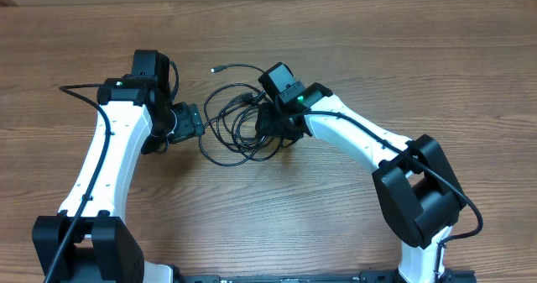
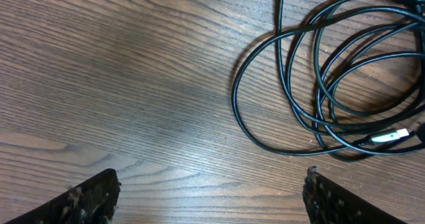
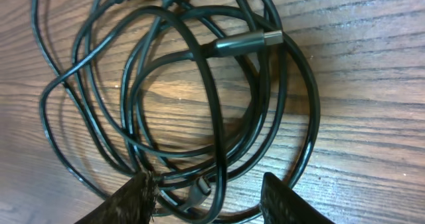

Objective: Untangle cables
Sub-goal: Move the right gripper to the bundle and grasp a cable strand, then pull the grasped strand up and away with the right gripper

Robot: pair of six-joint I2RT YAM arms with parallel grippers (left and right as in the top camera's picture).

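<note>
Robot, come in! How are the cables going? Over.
Left gripper open, beside the cables. Right gripper open, astride their loops. Cables tangled in one pile.

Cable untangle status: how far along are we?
Done: nothing. The cables lie in one overlapping pile, with no cord separated. In hand: right gripper is open, straddling strands at the pile's edge; left gripper is open over bare table beside the loops. Left: grasping and pulling every cord apart.

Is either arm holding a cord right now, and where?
Nothing is held. The left gripper is open over the table; the right gripper straddles the cables, jaws unclosed.
</note>
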